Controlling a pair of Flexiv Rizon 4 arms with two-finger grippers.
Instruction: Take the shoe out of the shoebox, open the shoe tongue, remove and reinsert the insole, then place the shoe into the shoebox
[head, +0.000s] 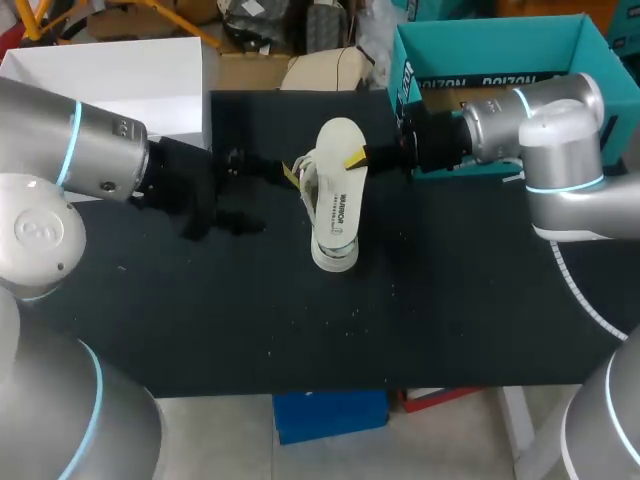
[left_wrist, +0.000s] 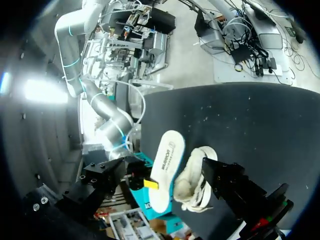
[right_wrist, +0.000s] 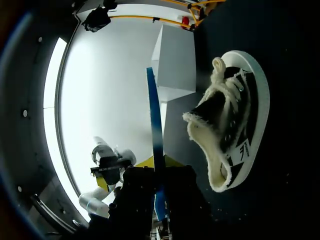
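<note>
A white insole (head: 338, 190) with print on top is held flat above the shoe (head: 306, 182), hiding most of it. My right gripper (head: 358, 156) is shut on the insole's edge. In the right wrist view the insole (right_wrist: 154, 120) shows edge-on with a blue underside in that gripper (right_wrist: 159, 172), and the black-and-white canvas shoe (right_wrist: 230, 130) stands on the table beside it. My left gripper (head: 287, 174) is open at the shoe's laced side. One of its fingers (left_wrist: 232, 187) is in the air above the shoe (left_wrist: 196, 184), next to the insole (left_wrist: 167, 165).
The teal shoebox (head: 490, 45) stands open at the back right, behind my right arm. A white box (head: 120, 75) sits at the back left. The black table top (head: 300, 320) stretches in front of the shoe.
</note>
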